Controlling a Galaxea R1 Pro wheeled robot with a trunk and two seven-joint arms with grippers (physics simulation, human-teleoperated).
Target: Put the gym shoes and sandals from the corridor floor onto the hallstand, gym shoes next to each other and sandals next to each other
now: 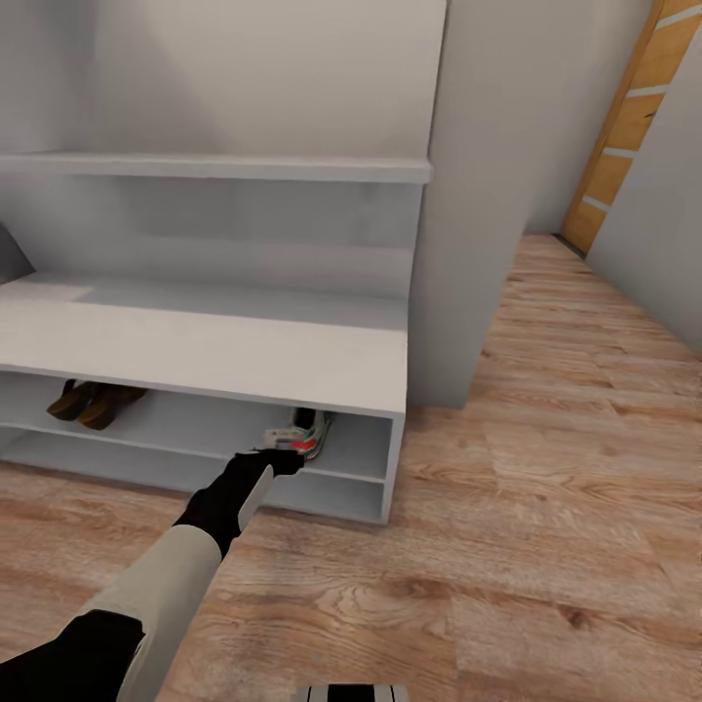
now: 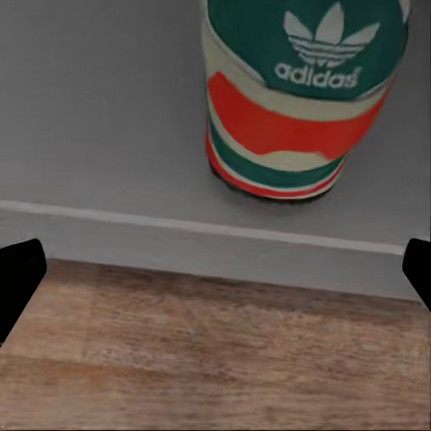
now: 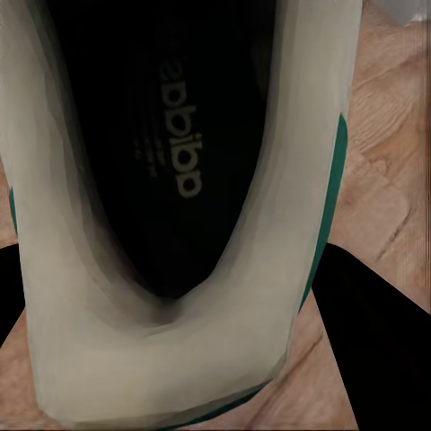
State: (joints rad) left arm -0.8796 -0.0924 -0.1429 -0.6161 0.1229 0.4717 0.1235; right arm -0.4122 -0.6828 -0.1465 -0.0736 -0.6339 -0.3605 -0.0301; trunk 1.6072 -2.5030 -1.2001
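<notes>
The hallstand [image 1: 205, 341] is a pale grey bench with two open shelf rows. Two brown sandals [image 1: 93, 402] lie side by side at the left of its upper row. One gym shoe [image 1: 310, 434] stands at the right end of that same row, heel outward [image 2: 287, 108]. My left gripper [image 1: 283, 458] is just in front of that heel, open [image 2: 215, 278], its fingertips [image 2: 16, 278] wide apart and touching nothing. The other gym shoe [image 3: 180, 180] is seen from above its opening, with my right gripper [image 3: 193, 305] shut on its heel end over the corridor floor [image 3: 395, 135].
A grey wall panel [image 1: 468, 244] stands right of the hallstand. Wood-plank floor [image 1: 546, 507] stretches to the right toward a wooden door [image 1: 624, 136]. A floating shelf [image 1: 214, 166] hangs above the bench top.
</notes>
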